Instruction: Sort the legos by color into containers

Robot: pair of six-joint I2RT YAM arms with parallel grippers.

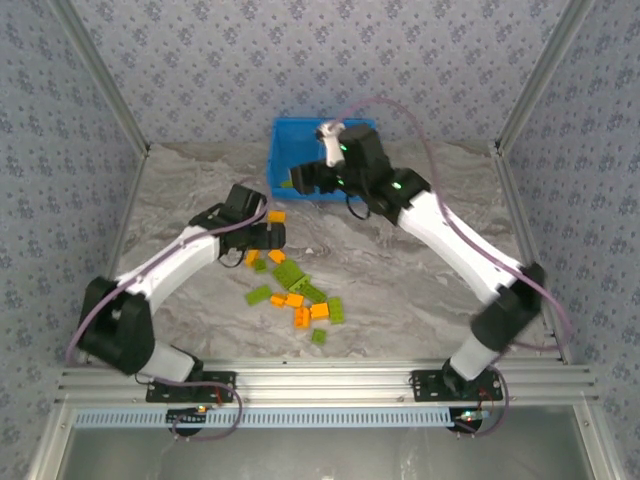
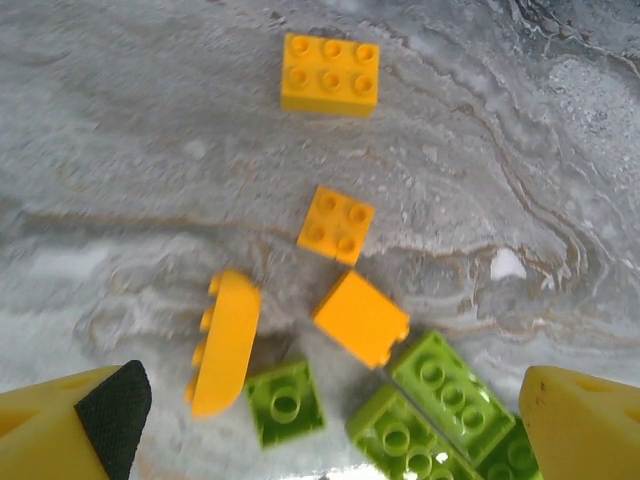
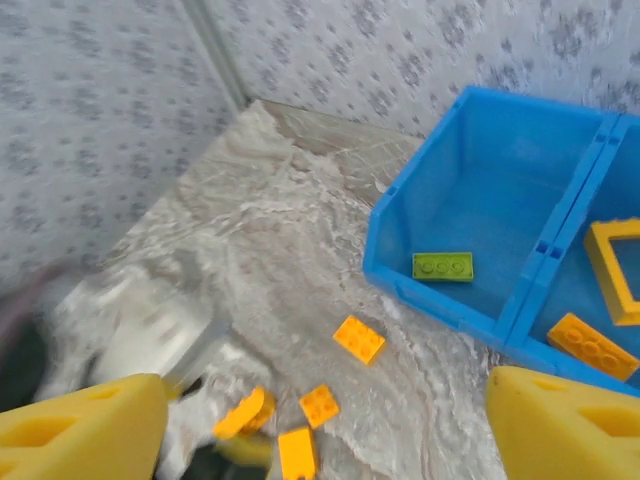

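Note:
Orange and lime green legos [image 1: 295, 295] lie scattered mid-table. My left gripper [image 1: 265, 238] hangs open just above their far edge. In the left wrist view its gripper [image 2: 335, 430] has nothing between the fingers. Below it lie an orange curved piece [image 2: 226, 343] on its side, an orange block [image 2: 361, 318], a green square brick [image 2: 284, 402] and longer green bricks [image 2: 440, 385]. My right gripper [image 1: 300, 180] is open and empty at the front left of the blue bin [image 1: 300, 140]. The bin's left compartment holds a green brick [image 3: 443, 266]. The right one holds an orange frame [image 3: 615, 265] and an orange brick [image 3: 592, 345].
Patterned walls with metal posts close off the table on the left, right and back. An orange six-stud brick [image 3: 359, 338] lies on the marble top just in front of the bin's front wall [image 3: 450, 305]. A smaller orange square brick [image 2: 336, 225] lies nearer the pile.

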